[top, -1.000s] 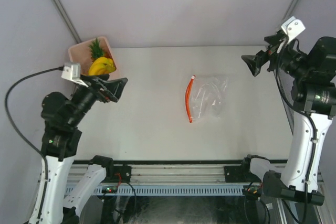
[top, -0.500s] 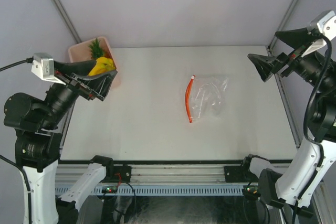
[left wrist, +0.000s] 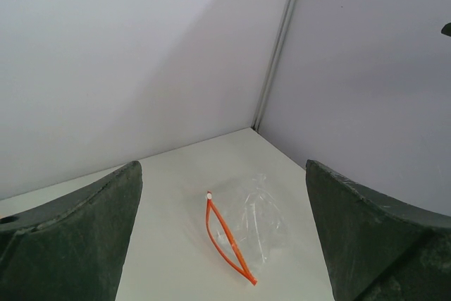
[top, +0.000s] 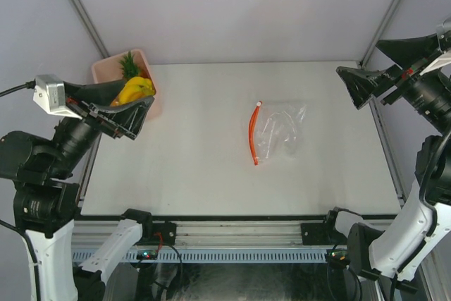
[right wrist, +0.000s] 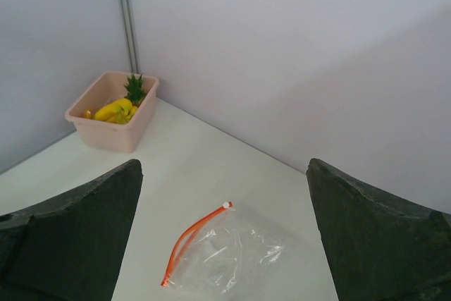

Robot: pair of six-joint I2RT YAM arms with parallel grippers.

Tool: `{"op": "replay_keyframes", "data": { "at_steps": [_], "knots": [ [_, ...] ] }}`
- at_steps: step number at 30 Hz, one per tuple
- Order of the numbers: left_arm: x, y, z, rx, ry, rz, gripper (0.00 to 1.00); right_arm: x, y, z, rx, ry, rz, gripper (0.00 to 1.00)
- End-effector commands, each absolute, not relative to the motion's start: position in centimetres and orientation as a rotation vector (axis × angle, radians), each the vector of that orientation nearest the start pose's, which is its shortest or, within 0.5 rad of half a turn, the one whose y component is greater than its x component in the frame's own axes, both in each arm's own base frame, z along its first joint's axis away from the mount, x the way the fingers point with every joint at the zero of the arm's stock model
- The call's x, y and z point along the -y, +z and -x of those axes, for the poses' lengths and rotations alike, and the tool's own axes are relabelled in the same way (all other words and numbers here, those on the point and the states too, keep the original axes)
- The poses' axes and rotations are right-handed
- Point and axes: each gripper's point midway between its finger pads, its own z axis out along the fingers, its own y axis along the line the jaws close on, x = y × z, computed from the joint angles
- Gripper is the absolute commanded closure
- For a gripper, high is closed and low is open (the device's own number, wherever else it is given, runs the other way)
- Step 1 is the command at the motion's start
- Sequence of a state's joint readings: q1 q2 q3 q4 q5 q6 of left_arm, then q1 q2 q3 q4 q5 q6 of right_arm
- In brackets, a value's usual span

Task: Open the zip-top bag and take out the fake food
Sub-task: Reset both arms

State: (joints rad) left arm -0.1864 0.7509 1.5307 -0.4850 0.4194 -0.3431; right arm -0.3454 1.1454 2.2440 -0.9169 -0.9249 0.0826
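left hand (top: 141,114): fingers spread wide, gripping nothing, raised off surface (top: 211,181). right hand (top: 358,58): same, spread wide, empty, raised. zip-top bag (top: 278,134): flat on surface between both hands, well apart from each, orange zip strip parted. fake food (top: 136,89): in pink bin (top: 103,70), just beside left hand, far from right hand.

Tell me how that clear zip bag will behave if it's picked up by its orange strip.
The zip-top bag probably flops and drapes: its clear film lies flat and crinkled. It looks empty, so likely very light and apt to slide when pushed. The orange zip strip seems its firmest part.
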Motion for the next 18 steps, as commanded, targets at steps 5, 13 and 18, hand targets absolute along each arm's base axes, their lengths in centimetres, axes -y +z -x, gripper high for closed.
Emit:
{"op": "replay_keyframes", "data": {
  "at_steps": [5,13,18],
  "knots": [
    [11.06,53.4,-16.2,-1.287,-0.664,-0.275,0.0,-7.87,58.62,-20.39,-1.433,0.466,0.452,0.0],
    [10.89,53.1,-16.56,-1.296,-0.645,-0.272,0.0,-7.8,58.4,-20.7,-1.44,0.476,0.46,0.0],
    [10.96,53.06,-16.71,-1.297,-0.646,-0.275,0.0,-7.71,58.03,-20.64,-1.448,0.468,0.456,0.0]
  ]
}}
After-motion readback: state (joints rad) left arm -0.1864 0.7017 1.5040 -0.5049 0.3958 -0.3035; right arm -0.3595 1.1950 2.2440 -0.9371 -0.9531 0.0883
